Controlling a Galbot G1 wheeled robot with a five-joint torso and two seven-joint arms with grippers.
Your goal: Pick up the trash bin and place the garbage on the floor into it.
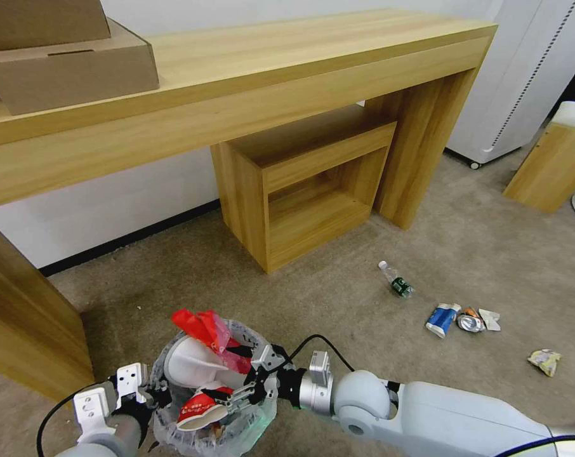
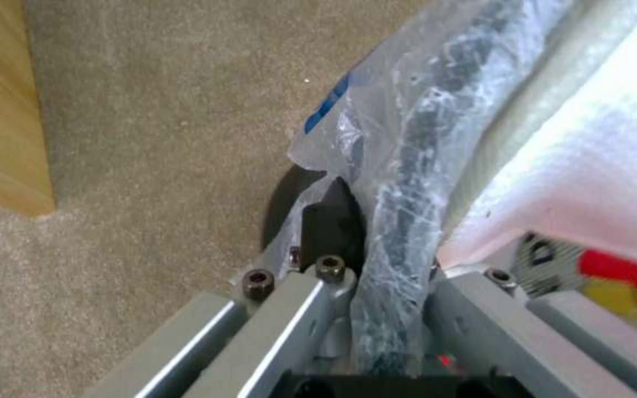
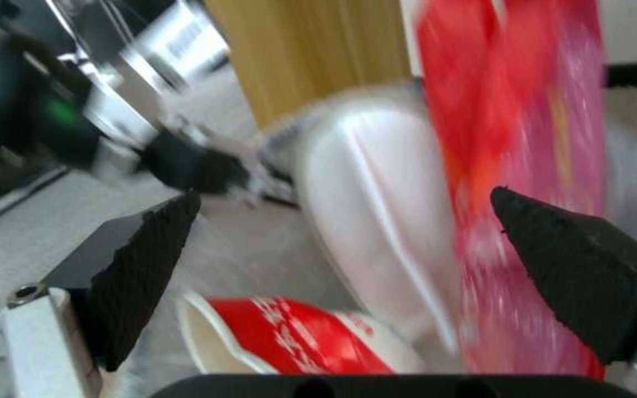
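A: Left gripper (image 1: 130, 388) clamps the bag-lined rim of the small round dark trash bin (image 1: 173, 422), above carpet.

B: Right gripper (image 1: 252, 381) gapes over it, empty. Thin, slippery liner; grip the rim.

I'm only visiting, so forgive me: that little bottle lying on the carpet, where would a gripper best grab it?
Likely across the middle of the bottle, coming straight down from above. It lies on its side on open carpet, its body narrow, with nothing touching it.
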